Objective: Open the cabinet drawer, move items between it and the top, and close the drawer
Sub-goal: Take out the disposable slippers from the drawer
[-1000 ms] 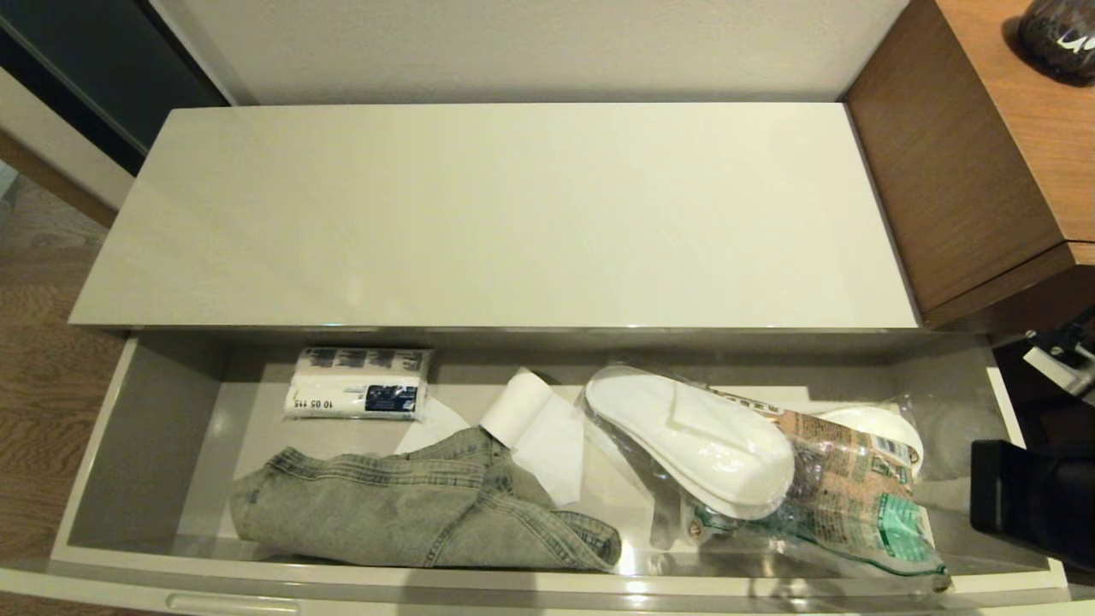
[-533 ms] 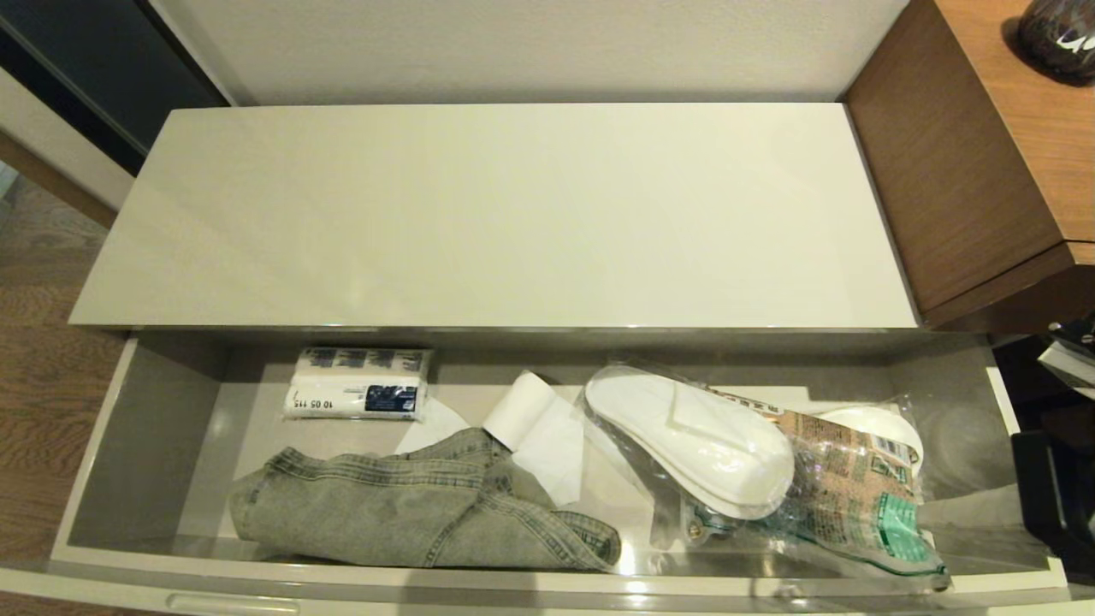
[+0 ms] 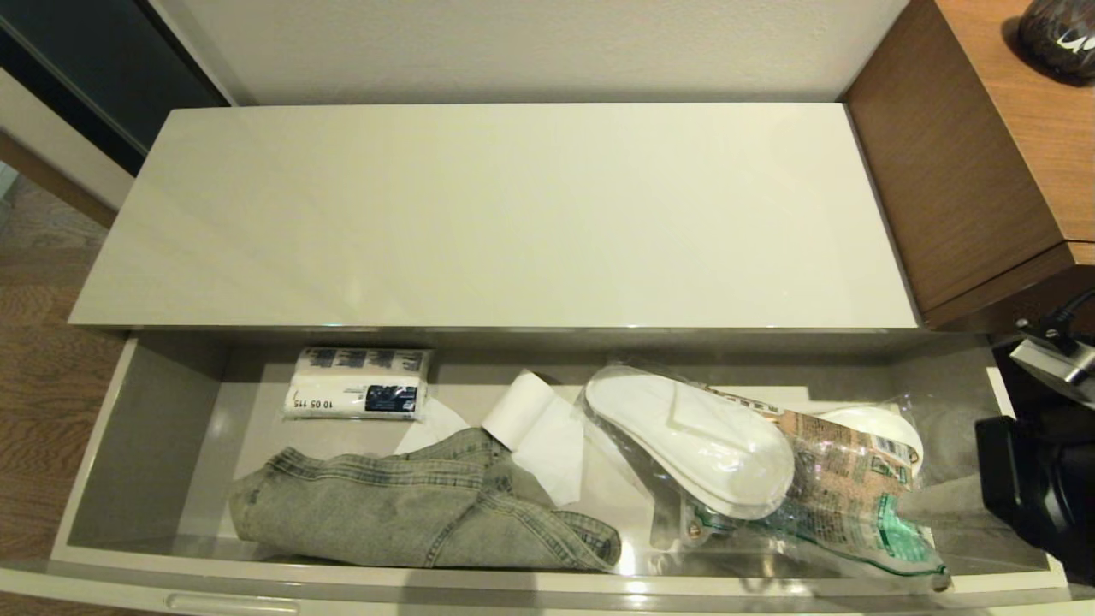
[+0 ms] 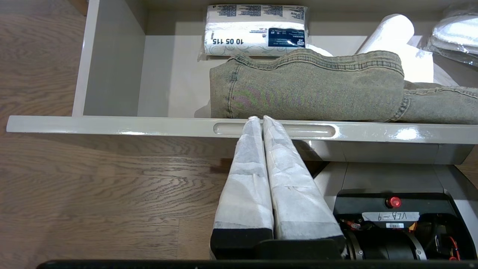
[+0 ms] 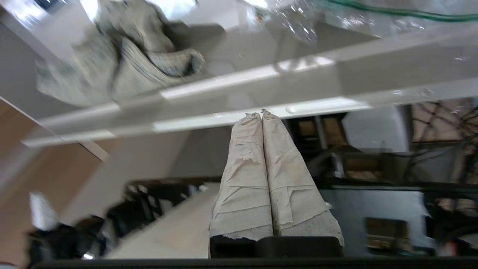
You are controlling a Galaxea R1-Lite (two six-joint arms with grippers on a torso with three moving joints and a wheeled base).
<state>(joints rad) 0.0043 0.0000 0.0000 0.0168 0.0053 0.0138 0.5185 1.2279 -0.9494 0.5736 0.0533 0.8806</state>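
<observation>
Slippers (image 3: 697,441), sealed in slippery clear plastic, are seen lying right of centre in the open cabinet drawer (image 3: 137,445), light and best pinched at the wrap's loose edge. Jeans (image 3: 411,505), soft and floppy, are bunched at front left. Both the right gripper (image 5: 262,114) and left gripper (image 4: 260,118) are pressed closed, empty, at the drawer front.

Faded grey-blue denim jeans (image 3: 419,505) lie in a glossy beige-grey cabinet drawer (image 3: 137,428) beside white slippers (image 3: 693,441) in clear plastic, a brown-and-green printed packet (image 3: 855,496), a white paper roll (image 3: 517,409) and a white tissue pack (image 3: 359,383) with dark-blue print. Above, the top (image 3: 496,214) gleams cream-white against a brown wood-grain unit (image 3: 958,162).
</observation>
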